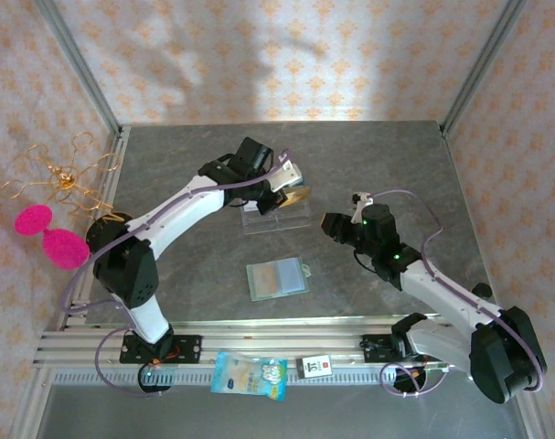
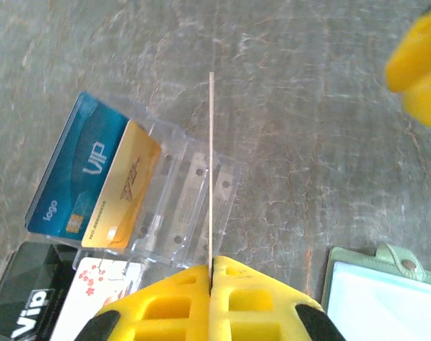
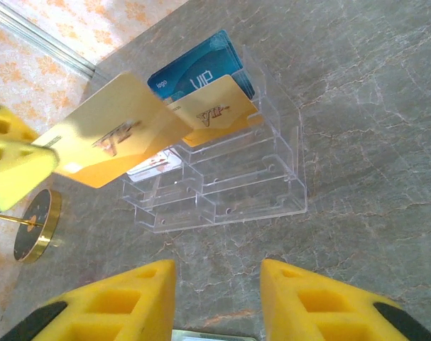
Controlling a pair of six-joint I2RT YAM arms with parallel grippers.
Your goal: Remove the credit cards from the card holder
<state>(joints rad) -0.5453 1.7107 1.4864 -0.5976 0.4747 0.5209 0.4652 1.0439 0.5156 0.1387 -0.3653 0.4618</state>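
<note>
Grey marbled worktop [image 1: 396,165] carries the card holder [image 1: 277,279], flat near its middle toward the near edge. Just beyond, the right fingers [image 1: 336,224] hover spread and empty. Farther, the left fingers [image 2: 214,280] pinch a gold credit card [image 3: 112,138] edge-on above the clear rack [image 3: 243,185], probably for slotting.

grey marbled table [image 1: 396,165] carries a clear rack [image 1: 275,218] and, nearer, the green card holder [image 1: 277,278].
</note>
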